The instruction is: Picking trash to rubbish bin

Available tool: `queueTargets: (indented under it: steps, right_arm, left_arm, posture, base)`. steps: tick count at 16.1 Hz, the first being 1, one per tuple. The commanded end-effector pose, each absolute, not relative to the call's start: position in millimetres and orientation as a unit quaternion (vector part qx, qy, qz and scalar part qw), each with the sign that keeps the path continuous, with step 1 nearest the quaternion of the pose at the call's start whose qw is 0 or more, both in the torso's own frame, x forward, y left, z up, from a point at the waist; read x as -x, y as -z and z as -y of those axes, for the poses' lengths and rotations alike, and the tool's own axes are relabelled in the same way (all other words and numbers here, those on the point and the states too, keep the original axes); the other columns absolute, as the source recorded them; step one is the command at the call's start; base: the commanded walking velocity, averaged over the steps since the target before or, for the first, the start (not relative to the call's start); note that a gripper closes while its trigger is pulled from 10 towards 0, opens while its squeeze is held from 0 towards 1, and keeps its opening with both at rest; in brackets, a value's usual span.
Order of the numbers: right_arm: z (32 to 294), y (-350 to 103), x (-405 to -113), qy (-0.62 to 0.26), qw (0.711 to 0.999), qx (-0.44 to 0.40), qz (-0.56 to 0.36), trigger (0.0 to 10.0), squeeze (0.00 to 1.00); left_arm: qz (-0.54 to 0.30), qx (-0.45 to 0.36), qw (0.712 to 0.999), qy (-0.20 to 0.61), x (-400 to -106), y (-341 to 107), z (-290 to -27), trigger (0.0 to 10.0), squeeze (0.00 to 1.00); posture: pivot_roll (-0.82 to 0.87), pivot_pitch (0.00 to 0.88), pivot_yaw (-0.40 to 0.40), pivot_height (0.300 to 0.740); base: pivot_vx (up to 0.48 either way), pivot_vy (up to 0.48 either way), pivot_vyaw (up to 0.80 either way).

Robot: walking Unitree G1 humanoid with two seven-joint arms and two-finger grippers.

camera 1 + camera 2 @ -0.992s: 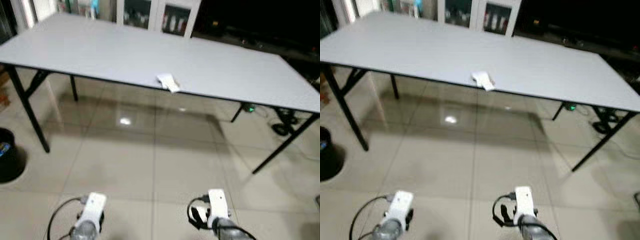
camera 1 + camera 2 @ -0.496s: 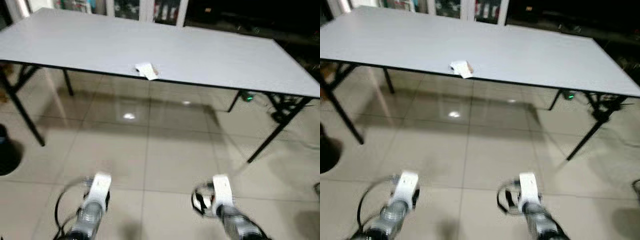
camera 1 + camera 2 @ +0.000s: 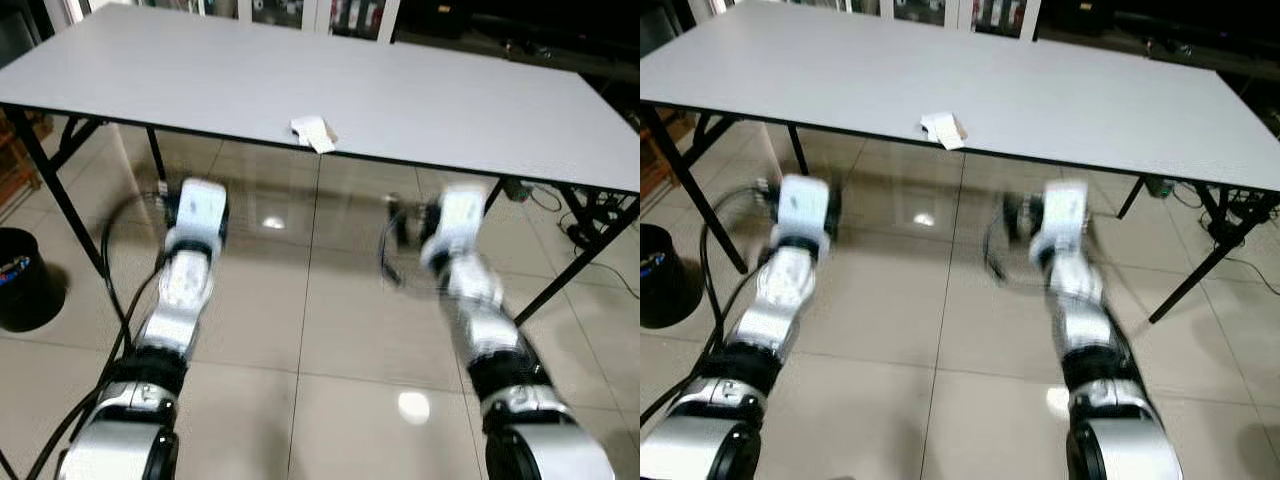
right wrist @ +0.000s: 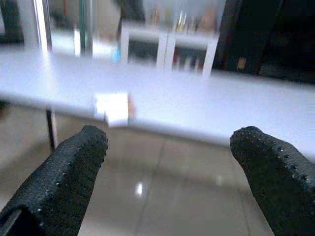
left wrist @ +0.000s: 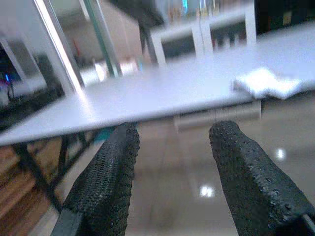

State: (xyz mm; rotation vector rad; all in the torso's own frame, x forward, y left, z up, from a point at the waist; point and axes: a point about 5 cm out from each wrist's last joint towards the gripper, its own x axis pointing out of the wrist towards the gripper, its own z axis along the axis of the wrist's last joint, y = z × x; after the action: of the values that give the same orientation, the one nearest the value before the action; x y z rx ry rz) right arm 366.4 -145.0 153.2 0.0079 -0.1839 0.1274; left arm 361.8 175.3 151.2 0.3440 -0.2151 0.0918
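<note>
Both grippers, left gripper (image 5: 172, 172) and right gripper (image 4: 167, 172), are spread wide and hold nothing, raised before a grey table (image 3: 450, 100). White crumpled trash (image 3: 313, 133) lies at its near edge. A black bin (image 3: 25, 293) stands on the tiled floor (image 3: 300, 330), left.

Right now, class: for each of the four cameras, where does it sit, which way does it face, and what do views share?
Left eye: head, looking forward and down at the table; both silver arms show.
Right eye: same head, same scene, same arms.
Left wrist: looks along the left claw, open, toward the table edge.
Right wrist: looks along the right claw, open, likewise.
Shared: all four show the white trash at the table's near edge; both eyes show the black bin.
</note>
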Motion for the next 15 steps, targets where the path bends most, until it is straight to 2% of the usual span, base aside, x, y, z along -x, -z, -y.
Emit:
queueTargets:
  steps: [1,4,8,9,10,11,12,14,15]
  right_arm:
    - [151.3,-164.2,-368.3,-0.042,0.993,-0.021,0.111,10.0,0.00]
    - [145.8,-163.7,-367.9,-0.012,0.993,-0.038,0.108,10.0,0.00]
    - [136.7,-167.7,-364.3,-0.024,0.993,-0.039,0.108,10.0,0.00]
    - [134.8,-169.6,-364.4,-0.028,0.993,-0.042,0.111,10.0,0.00]
    - [133.1,-170.2,-364.8,-0.030,0.992,-0.045,0.112,10.0,0.12]
    - [131.7,-170.5,-364.9,-0.031,0.992,-0.046,0.112,10.0,0.76]
    - [129.2,-171.4,-363.7,-0.036,0.992,-0.048,0.111,10.0,0.96]
    - [127.2,-170.9,-362.2,-0.039,0.992,-0.050,0.107,10.0,0.95]
    - [126.6,-170.0,-361.9,-0.040,0.993,-0.043,0.104,10.0,0.00]
  left_arm:
    - [0.125,-0.154,0.980,-0.035,-362.6,-156.6,-165.0,10.0,0.00]
    - [0.135,-0.131,0.982,-0.032,-367.3,-166.0,-146.6,10.0,0.00]
    - [0.139,-0.136,0.981,-0.017,-365.9,-169.8,-141.2,10.0,0.00]
    - [0.139,-0.136,0.981,-0.011,-366.1,-170.3,-140.9,10.0,0.69]
    - [0.138,-0.134,0.981,-0.005,-366.5,-170.7,-140.2,10.0,1.00]
    - [0.137,-0.135,0.981,-0.003,-366.6,-170.9,-140.1,10.0,1.00]
    - [0.137,-0.133,0.982,0.000,-366.2,-171.9,-139.3,10.0,1.00]
    - [0.132,-0.130,0.983,0.011,-365.7,-170.3,-135.0,10.0,1.00]
    - [0.129,-0.131,0.983,0.018,-365.4,-168.8,-132.8,10.0,1.00]
  posture:
    - [-0.04,0.032,-0.117,0.740]
    - [-0.03,0.032,-0.120,0.740]
    - [-0.03,0.026,-0.114,0.740]
    - [-0.03,0.024,-0.112,0.740]
    - [-0.03,0.022,-0.112,0.740]
    - [-0.03,0.020,-0.111,0.740]
    - [-0.03,0.019,-0.111,0.740]
    - [-0.03,0.016,-0.112,0.740]
    - [-0.03,0.014,-0.114,0.740]
  base:
    - [0.000,0.000,0.00]
    - [0.431,0.000,0.00]
    - [0.442,0.000,0.00]
    - [0.465,0.000,0.00]
    - [0.480,0.000,0.00]
    - [0.480,0.000,0.00]
    - [0.480,0.000,0.00]
    - [0.480,0.000,0.00]
    - [0.480,0.000,0.00]
